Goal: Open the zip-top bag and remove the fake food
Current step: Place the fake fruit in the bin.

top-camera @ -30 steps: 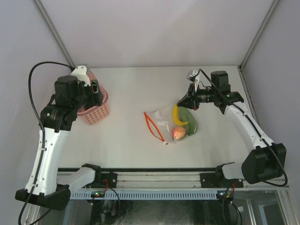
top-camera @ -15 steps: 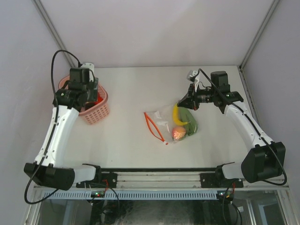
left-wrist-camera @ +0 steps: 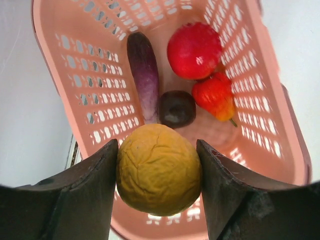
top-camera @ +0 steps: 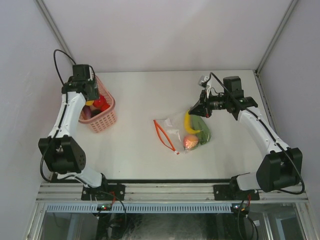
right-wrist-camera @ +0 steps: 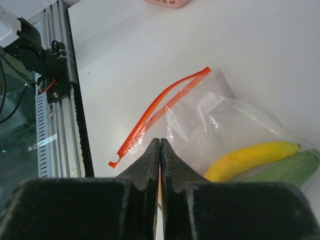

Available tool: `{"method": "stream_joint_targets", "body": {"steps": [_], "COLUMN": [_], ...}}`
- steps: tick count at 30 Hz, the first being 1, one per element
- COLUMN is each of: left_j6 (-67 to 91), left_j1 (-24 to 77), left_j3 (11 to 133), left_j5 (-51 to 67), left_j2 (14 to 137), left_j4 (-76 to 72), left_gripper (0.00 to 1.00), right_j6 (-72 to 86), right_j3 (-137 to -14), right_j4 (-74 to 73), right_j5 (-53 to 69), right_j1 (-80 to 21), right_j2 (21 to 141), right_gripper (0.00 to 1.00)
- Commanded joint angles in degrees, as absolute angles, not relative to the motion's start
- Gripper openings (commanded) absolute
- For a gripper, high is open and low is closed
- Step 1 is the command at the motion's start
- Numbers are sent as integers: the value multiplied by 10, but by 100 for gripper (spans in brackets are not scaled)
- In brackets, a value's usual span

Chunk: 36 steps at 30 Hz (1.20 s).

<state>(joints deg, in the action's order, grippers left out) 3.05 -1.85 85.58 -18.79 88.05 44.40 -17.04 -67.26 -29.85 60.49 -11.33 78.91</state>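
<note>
**Left arm folds back over the basket, toy fruit in its grip**

Since a second ago the left arm has moved its elbow toward the basket along the table's left edge. The left gripper (top-camera: 89, 94) now hangs over the far end of the pink perforated plastic basket (top-camera: 102, 120), while the right arm has barely shifted. The left wrist view shows the left gripper's fingers (left-wrist-camera: 95, 185) set fairly wide and clamped on either side of a yellow-orange wrinkled round toy fruit (left-wrist-camera: 159, 170), which is held above the basket's open top. Inside the basket lie a purple toy eggplant (left-wrist-camera: 143, 75), a red round toy fruit (left-wrist-camera: 194, 50), a red-orange pointed toy piece (left-wrist-camera: 215, 96) and a dark brown round toy piece (left-wrist-camera: 176, 108), the last just beside the eggplant's lower end.

The clear crinkly zip-top bag (top-camera: 172, 127) lies flat near the middle of the white table (top-camera: 140, 95), well apart from the basket. Its red-orange zipper strip (right-wrist-camera: 160, 107) faces the left arm's side, and its two halves are parted along the middle. Inside the bag's other end sit a yellow toy banana (right-wrist-camera: 250, 157), a green toy vegetable (top-camera: 203, 131) and an orange round toy fruit (top-camera: 190, 142). The right gripper (right-wrist-camera: 160, 142) hovers well above the bag's far side with its jaws pressed fully together.
</note>
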Motion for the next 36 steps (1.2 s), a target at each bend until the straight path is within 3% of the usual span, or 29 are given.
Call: {"method": "stream_joint_targets", "body": {"steps": [1,8,12,20,23,26,28,31,36], "left_j6": [72,89,90,90,94,108,119,133,140], "left_j1": [-48,-60,-63,-68,-72,-79,-84,-90,-95], "left_j3": [916,982,990,1042,1048,1062,1077,1085,1078], "left_j5": [-194,-255,-302,-316,-316,-307,-294,-277,-264], "left_j2": [937,1038,1069,1147,1161,1170,1174,1172,1145], "left_j4": [403,417,398,418,418,428,440,446,450], "left_gripper": [5,8,22,39,56,82,91,99,100], "right_j6": [-182,-184,-185,-188,-188,-189,-188,-188,-186], "right_j3": [-674,-674,-674,-674,-673,-674,-674,-673,-674], "right_j4": [-292,-293,-293,-294,-294,-294,-294,-294,-293], "right_j5": [600,589,585,579,578,578,578,580,584], "right_j1": [-112,-112,-112,-110,-109,-108,-107,-104,-96], "right_j2": [786,793,795,797,796,795,794,792,785], "right_gripper": [0,0,0,0,0,0,0,0,2]}}
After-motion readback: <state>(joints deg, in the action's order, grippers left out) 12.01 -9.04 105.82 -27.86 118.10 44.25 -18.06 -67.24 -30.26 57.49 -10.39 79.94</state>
